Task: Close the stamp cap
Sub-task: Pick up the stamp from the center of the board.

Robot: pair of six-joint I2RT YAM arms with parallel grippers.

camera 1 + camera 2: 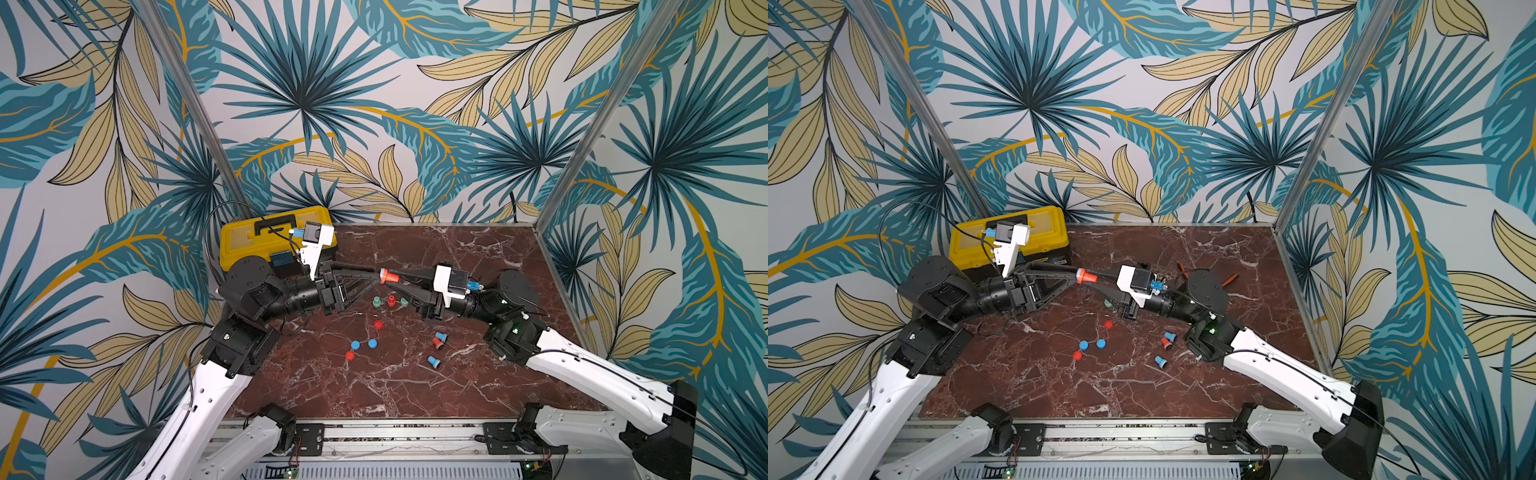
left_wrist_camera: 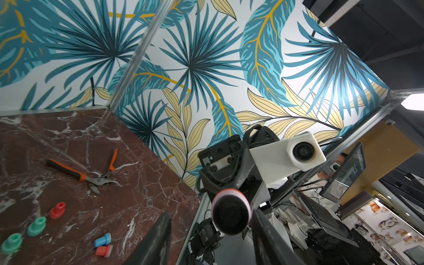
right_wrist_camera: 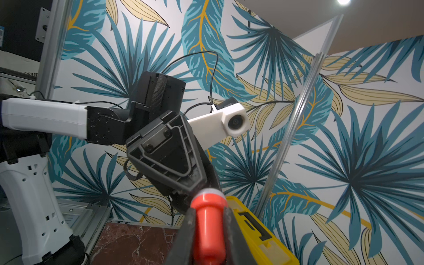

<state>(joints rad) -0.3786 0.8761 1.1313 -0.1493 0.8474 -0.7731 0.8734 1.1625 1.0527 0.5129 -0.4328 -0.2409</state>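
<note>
Now, the red plastic stamp with the white band (image 1: 389,277): up off the table, lying roughly level, near the centre in the top left view, left of centre in the top right view, right where the two arms' tips meet.
Right gripper (image 3: 207,231): clamped on the stamp's narrow red barrel, a black finger pressed on each side, plain to see in the right wrist view.
Left gripper (image 1: 377,277): nose to nose with the stamp's flared end. In the left wrist view its fingers (image 2: 160,238) stand apart, one with clear daylight beside the stamp, the other just at its rim.
Stamp's wide end: turned to the left wrist camera, a dark disc with a pale pinkish rim, blurred; cap on or off, I cannot tell.
Dark red marble tabletop (image 1: 415,386): spread out below the pair.
Loose round caps: two blue (image 1: 355,345) (image 1: 372,343) and two red (image 1: 377,324) (image 1: 350,355), below centre, well apart from the held stamp.
Lying stamps: blue (image 1: 441,336), red (image 1: 436,343) and blue (image 1: 433,361), lower right of centre.
Small upright stamps: green (image 1: 376,302), red (image 1: 391,300), green (image 1: 404,301), in a row just under the grippers.
Yellow plastic toolbox (image 1: 257,241): back left corner, lid down.
Orange-handled pliers (image 2: 87,174): flat on the marble, handles splayed.
</note>
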